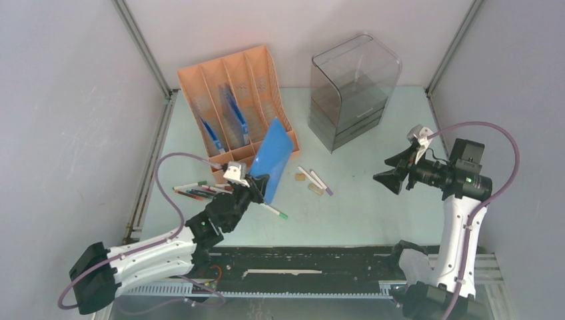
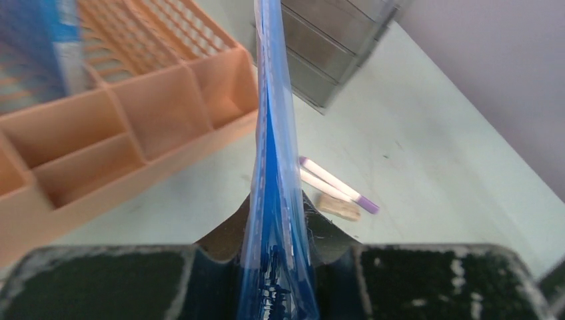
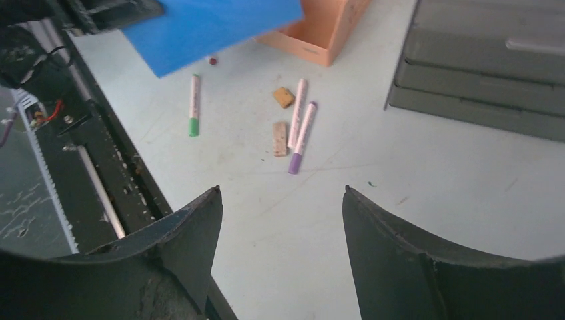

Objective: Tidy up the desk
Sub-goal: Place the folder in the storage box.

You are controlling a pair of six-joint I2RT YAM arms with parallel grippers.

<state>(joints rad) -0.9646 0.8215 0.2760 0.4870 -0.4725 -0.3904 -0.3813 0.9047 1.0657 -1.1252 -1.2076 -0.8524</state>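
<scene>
The pale mint-green desk [image 1: 373, 200] holds an orange file rack [image 1: 233, 80] at the back left and a grey drawer unit [image 1: 353, 90] at the back. My left gripper [image 1: 256, 183] is shut on the lower edge of a blue folder [image 1: 274, 155], lifted edge-up beside the rack's front right corner; the folder [image 2: 273, 167] runs straight up between my left fingers. My right gripper [image 1: 393, 175] hovers open above the right half of the desk with nothing between its fingers [image 3: 200, 227]. Two whitish markers, one with a purple cap [image 1: 314, 180], and two small brown blocks [image 3: 280, 137] lie between the arms.
A green-capped marker [image 1: 273, 211] lies under the folder. Several coloured pens [image 1: 196, 192] lie left of my left gripper. Blue folders [image 1: 236, 117] stand in the rack's slots. A black rail strip [image 1: 300, 263] runs along the front edge. Grey walls close in on both sides.
</scene>
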